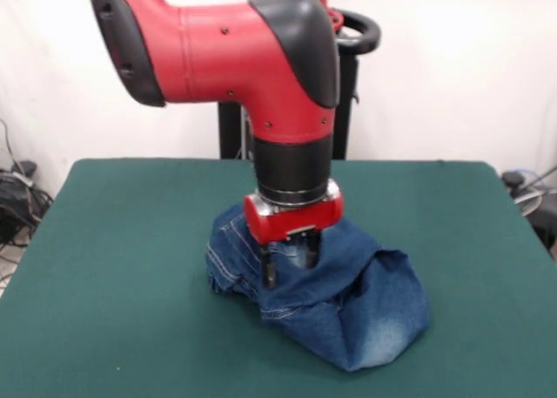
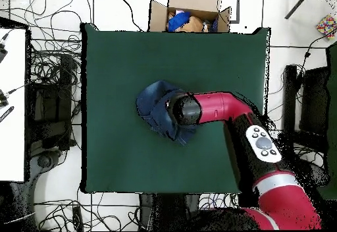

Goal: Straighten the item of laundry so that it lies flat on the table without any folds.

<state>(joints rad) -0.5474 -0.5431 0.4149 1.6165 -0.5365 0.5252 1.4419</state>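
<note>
Front view, read from left to right: bare dark green table (image 1: 104,267); then a bunched pair of jeans (image 1: 365,315), medium-blue denim with tan stitching showing on the left folds and a faded whitish patch on the lower right lobe. The garment sits near the middle of the table as a rumpled mound, folded over on itself, clearly not flat. Above its left-centre stands the red and black arm (image 1: 252,58), wrist pointing straight down. The gripper (image 1: 289,260) is sunk into the top of the mound, both dark fingers (image 1: 267,267) visible against the cloth. Fabric appears gathered between the fingers, and the claw is judged to be open around the denim, though the contact itself is partly hidden.

Overhead view, left to right: cables and equipment on the floor, the table edge, the denim heap, then the arm reaching in from the right and covering part of the heap. A cardboard box (image 2: 191,10) lies beyond the table's top edge.

Step in hand, as judged: an open-fingered reach into the crumpled heap, preparatory to spreading. The next move calls for closing the fingers on the cloth.
</note>
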